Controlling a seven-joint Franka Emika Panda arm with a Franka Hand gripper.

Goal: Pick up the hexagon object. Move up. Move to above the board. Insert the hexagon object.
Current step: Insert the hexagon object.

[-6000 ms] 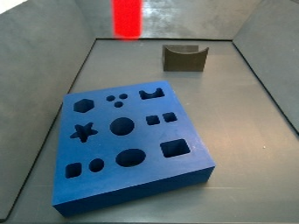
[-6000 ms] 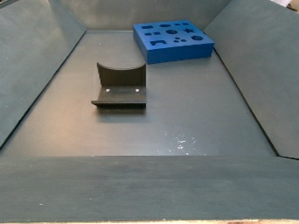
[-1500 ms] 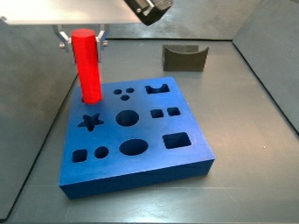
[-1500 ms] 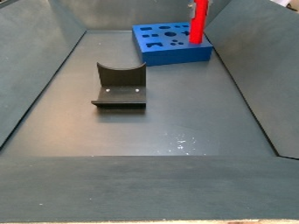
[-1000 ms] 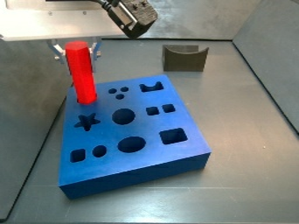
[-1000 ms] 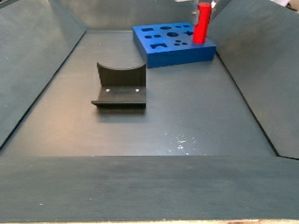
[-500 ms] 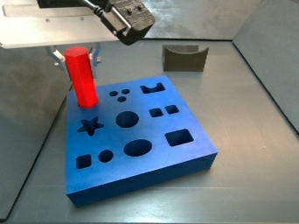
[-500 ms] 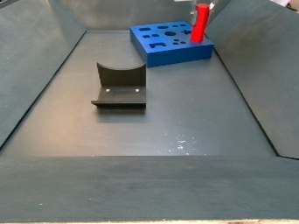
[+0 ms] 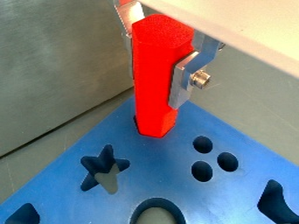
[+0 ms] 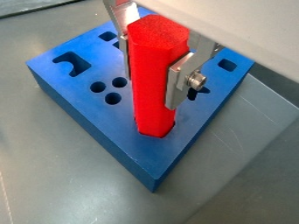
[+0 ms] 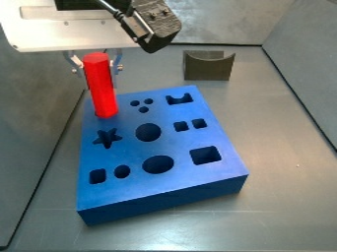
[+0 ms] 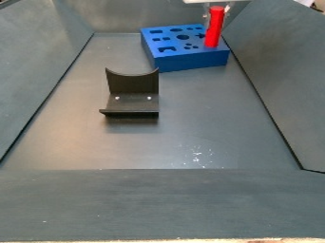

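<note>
Red hexagon object [image 11: 99, 85] upright — gripper [image 9: 165, 54] clamps it, base in board [image 11: 160, 156].

Grey enclosure seen in both side views. The floor [image 12: 191, 123] is a flat, matte dark-grey sheet with a faint sheen and a few small bright specks [image 12: 197, 152] towards its near end. Plain grey walls slope outward from it: a left wall [image 12: 38, 85], a right wall [image 12: 273, 66] and a back wall [image 12: 127, 14]. A darker grey ledge [image 12: 152, 204] spans the near edge. The fixture [image 12: 129, 93] stands on the floor. In a side view the same floor [image 11: 283, 128] meets its side wall [image 11: 39, 118] at a straight seam, under even, diffuse light.
</note>
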